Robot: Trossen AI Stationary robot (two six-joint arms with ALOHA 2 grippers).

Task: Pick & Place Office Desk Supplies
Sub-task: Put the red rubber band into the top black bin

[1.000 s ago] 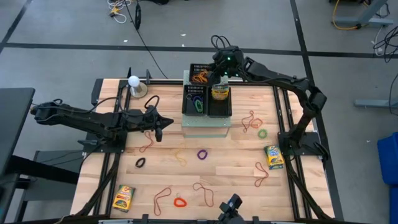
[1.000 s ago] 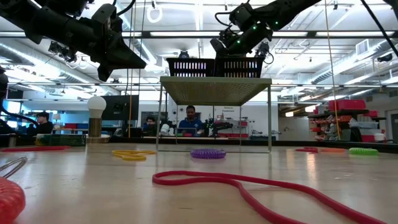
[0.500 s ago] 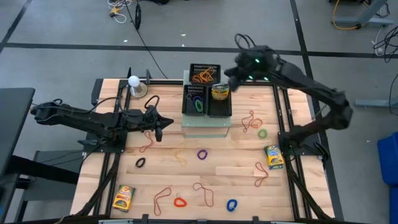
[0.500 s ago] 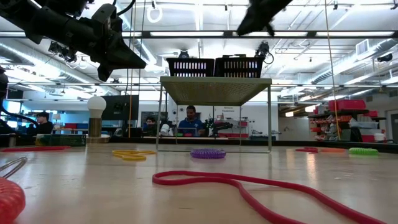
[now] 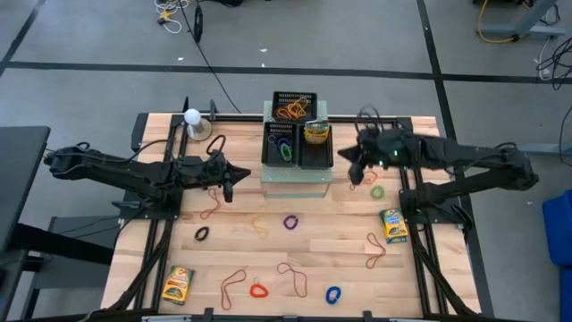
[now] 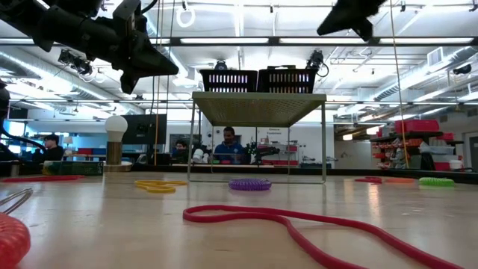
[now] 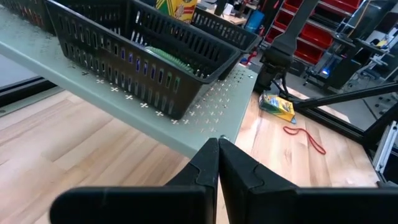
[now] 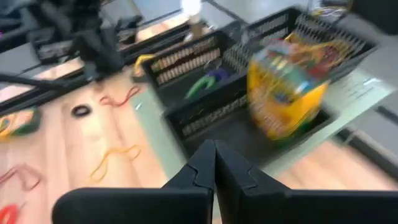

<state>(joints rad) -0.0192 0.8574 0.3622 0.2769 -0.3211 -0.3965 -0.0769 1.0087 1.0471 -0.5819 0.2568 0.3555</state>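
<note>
A pale wooden plank surface (image 5: 268,241) stands on a grey concrete floor (image 5: 89,54) crossed by dark lines. Cables (image 5: 174,13) lie on the floor beyond the surface's far edge, and a blue bin (image 5: 559,228) stands at the right margin. Seen level across the surface, the hall behind has an open ceiling with long strip lights (image 6: 224,41) and exposed ducts (image 6: 45,78). Seated persons (image 6: 228,146) work at benches in the distance. Red and orange shelving (image 6: 418,142) lines the right side. A lamp with a white globe (image 6: 115,125) stands at the left.
</note>
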